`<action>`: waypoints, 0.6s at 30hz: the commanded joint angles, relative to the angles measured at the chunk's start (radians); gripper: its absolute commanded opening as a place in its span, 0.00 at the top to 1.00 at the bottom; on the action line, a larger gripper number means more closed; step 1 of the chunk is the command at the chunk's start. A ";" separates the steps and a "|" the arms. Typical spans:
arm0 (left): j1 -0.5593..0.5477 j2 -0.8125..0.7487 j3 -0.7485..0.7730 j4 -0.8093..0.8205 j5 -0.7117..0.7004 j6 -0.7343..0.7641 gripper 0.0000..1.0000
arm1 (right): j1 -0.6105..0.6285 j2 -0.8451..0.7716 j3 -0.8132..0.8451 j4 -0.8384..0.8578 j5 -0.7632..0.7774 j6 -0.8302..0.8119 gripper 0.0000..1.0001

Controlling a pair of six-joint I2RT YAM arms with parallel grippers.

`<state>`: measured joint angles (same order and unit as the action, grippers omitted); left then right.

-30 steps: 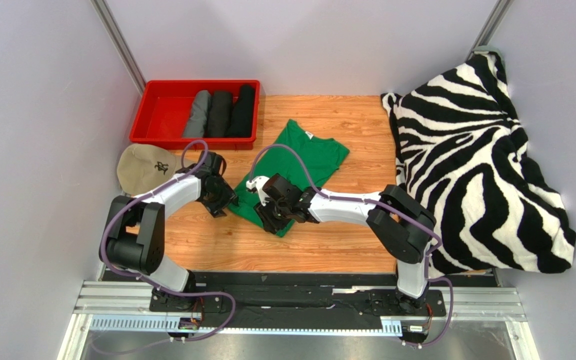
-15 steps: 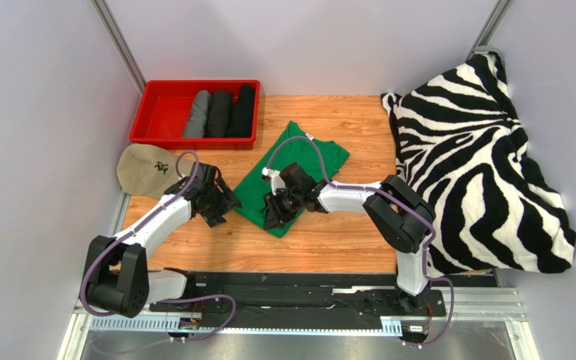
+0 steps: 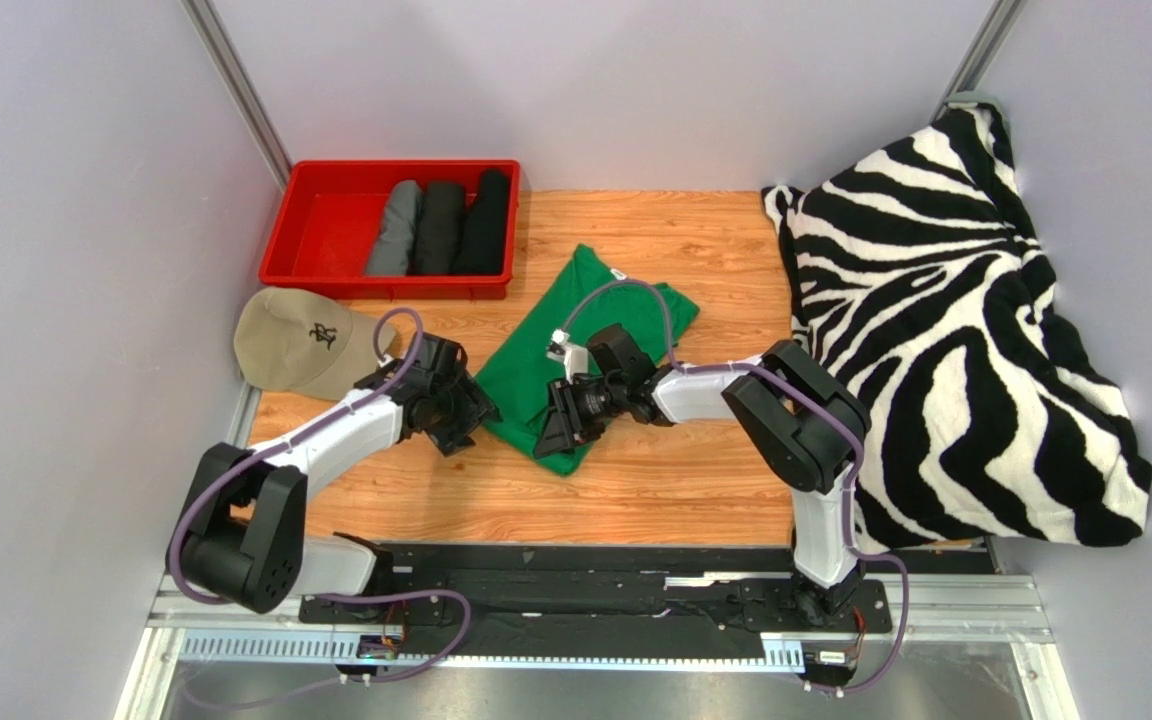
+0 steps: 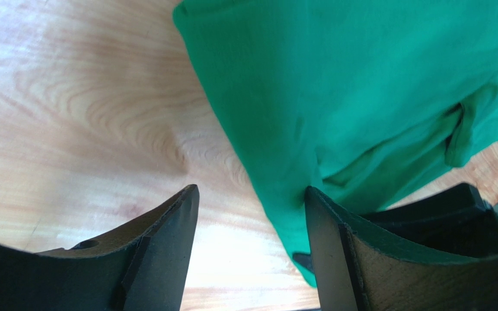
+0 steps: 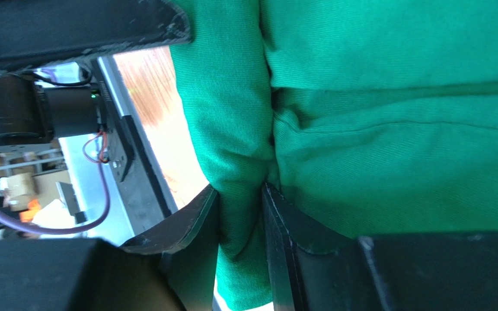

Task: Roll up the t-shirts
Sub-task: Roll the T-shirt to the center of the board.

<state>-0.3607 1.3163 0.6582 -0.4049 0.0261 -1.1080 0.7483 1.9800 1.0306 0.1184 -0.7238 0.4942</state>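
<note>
Left jaws apart at edge of green t-shirt; right jaws pinch its near fold; white collar label unreadable.

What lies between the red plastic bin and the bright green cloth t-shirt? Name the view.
Only bare wooden tabletop, seen in the top external view; the red plastic bin and the bright green cloth t-shirt lie apart.

Four t-shirts, one cap, one blanket, one tray
</note>
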 commanded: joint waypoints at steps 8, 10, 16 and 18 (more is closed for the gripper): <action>-0.020 0.158 0.129 0.003 -0.015 0.007 0.78 | -0.020 -0.016 -0.115 -0.022 0.084 0.007 0.62; -0.038 0.182 0.184 -0.081 -0.025 0.037 0.88 | -0.014 -0.053 -0.135 -0.037 0.157 -0.019 0.57; -0.061 0.242 0.258 -0.250 -0.012 0.100 0.97 | 0.095 -0.272 -0.188 -0.114 0.522 -0.126 0.42; -0.064 0.244 0.264 -0.281 -0.005 0.117 0.97 | 0.153 -0.308 -0.170 -0.169 0.686 -0.160 0.39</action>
<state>-0.4225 1.5497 0.8898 -0.5518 0.0353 -1.0531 0.7944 1.7603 0.8589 0.1059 -0.4271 0.4568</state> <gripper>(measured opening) 0.120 0.580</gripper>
